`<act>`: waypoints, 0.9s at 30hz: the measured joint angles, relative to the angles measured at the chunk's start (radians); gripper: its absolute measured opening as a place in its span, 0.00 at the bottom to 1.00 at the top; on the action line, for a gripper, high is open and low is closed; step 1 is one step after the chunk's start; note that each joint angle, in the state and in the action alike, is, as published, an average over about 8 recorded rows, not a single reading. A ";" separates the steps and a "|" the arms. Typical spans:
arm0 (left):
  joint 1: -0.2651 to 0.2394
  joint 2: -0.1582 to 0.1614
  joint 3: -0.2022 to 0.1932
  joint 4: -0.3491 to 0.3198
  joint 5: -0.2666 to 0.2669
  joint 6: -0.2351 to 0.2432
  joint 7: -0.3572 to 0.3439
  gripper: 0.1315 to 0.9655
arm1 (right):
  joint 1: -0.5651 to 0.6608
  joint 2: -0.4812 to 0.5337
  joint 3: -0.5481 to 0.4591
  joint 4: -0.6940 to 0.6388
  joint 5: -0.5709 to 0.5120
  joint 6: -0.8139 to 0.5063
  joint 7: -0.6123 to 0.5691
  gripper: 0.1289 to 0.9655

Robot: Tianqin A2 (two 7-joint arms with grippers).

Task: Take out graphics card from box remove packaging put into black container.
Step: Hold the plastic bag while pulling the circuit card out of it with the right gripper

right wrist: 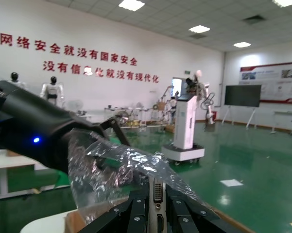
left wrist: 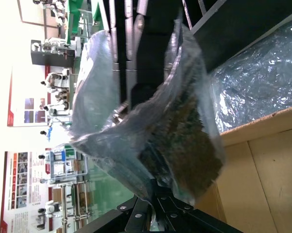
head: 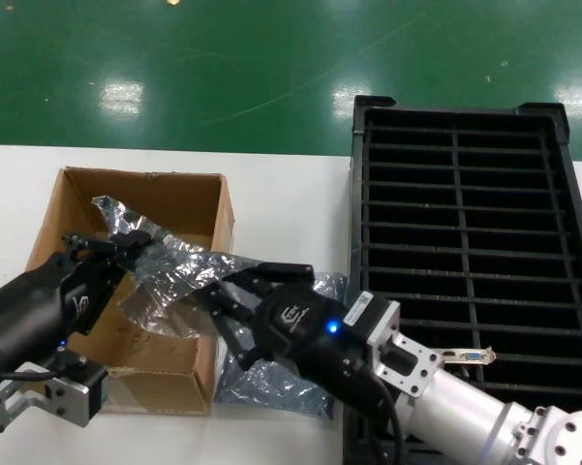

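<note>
Your left gripper [head: 126, 242] sits at the left of the head frame, over the open box [head: 77, 208], and is clamped on one end of the packaging [head: 169, 276]. In the left wrist view the crinkled bag [left wrist: 150, 126] rises from between its fingers with a dark card shape showing through the plastic.

Your right gripper [head: 234, 305] is at lower centre of the head frame, just beside the box's right wall, and is clenched on the bracket end of the card in the same bag. The right wrist view shows the graphics card [right wrist: 157, 204] gripped bracket-end between its fingers, its port connector visible, with the bag [right wrist: 121, 170] trailing off it toward the left arm.

A second bag [head: 271, 383] lies on the white table [head: 281, 194] below the right gripper.

The black container [head: 465, 252] fills the right of the head frame. Another card [head: 465, 356] rests in a lower slot row there.
</note>
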 joint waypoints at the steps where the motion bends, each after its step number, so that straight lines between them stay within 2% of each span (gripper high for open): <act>1: 0.000 0.000 0.000 0.000 0.000 0.000 0.000 0.01 | -0.005 -0.001 0.006 0.004 0.005 0.001 -0.009 0.07; 10: 0.000 0.000 0.000 0.000 0.000 0.000 0.000 0.01 | -0.037 0.000 0.040 0.026 0.037 -0.002 -0.064 0.07; 27: 0.000 0.000 0.000 0.000 0.000 0.000 0.000 0.01 | -0.033 -0.007 0.015 -0.015 0.016 -0.007 -0.107 0.07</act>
